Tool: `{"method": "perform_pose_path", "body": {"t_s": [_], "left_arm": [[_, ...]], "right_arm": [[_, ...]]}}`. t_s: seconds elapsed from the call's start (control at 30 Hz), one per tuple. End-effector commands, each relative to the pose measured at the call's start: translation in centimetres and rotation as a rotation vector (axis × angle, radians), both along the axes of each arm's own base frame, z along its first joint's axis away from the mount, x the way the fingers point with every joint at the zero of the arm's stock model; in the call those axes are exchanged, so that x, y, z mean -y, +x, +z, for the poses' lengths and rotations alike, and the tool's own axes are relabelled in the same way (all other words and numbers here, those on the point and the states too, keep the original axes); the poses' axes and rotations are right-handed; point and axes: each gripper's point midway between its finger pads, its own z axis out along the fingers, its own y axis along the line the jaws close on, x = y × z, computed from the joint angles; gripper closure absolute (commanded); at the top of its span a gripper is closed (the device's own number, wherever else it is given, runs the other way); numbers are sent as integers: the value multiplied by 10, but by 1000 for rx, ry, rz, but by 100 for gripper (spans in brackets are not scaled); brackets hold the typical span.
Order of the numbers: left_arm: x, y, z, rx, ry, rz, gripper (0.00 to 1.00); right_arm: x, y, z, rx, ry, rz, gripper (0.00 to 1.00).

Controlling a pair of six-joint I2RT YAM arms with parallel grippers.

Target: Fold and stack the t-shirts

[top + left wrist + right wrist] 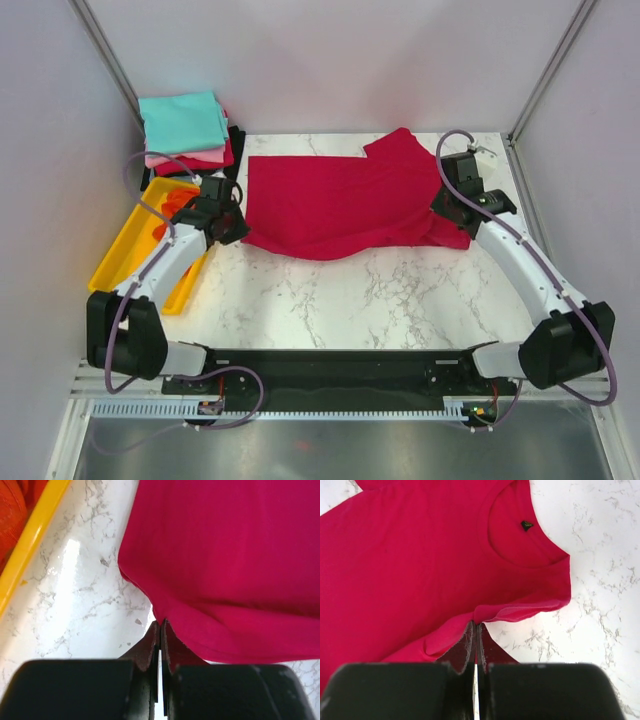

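Note:
A crimson red t-shirt [340, 205] lies spread across the back half of the marble table, its near edge lifted in a sag. My left gripper [237, 232] is shut on the shirt's near left edge [161, 622]. My right gripper [447, 212] is shut on its near right edge by the sleeve [476, 623]; the collar and label [526, 525] show beyond it. A stack of folded t-shirts [185, 132], teal on top, then pink and red, sits at the back left. An orange shirt [172, 205] lies in the yellow tray.
The yellow plastic tray [125, 245] stands along the left edge beside my left arm; its rim also shows in the left wrist view [30, 545]. Grey walls enclose the table on three sides. Bare marble [360, 300] lies in front of the shirt.

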Motion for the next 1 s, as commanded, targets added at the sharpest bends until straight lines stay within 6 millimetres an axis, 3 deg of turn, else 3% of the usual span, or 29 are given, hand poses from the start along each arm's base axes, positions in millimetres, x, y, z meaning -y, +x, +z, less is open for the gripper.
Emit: {"method": "perform_pose_path", "body": {"t_s": [0.0,0.33,0.5,0.97], "left_arm": [[-14,17,4,-9,44,0,98],[-33,48,-22,-93,95,17,98],[-31,60,-23,-99,77,4,98],[-21,90,-43,-145,62,-43,98]], "right_arm": [[-4,26,23,68,-1,34,100],[0,63,-13,-24,-15,32,100],[5,80,-26,-53,-30,25,100],[32,97,-39,-85,-51,-31,100]]}}
